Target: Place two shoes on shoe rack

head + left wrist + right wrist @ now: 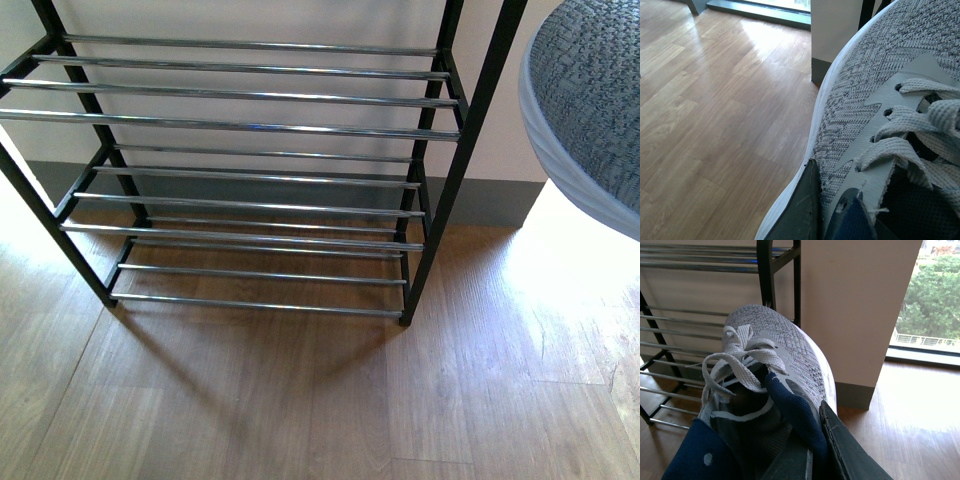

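1. Glossy chrome metal bars and a matt black metal frame form the shoe rack.
2. Rough grey knit cloth covers the first shoe, with flat woven laces and a smooth white sole.
3. The second shoe shows the same knit, lined in soft navy cloth.
4. The floor is smooth wood-grain plank with a light sheen.

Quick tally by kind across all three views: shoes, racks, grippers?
Shoes: 2 (left-held shoe, right-held shoe)
Grippers: 2 (left gripper, right gripper, each shut on its shoe)
Shoe rack: 1
Total: 5
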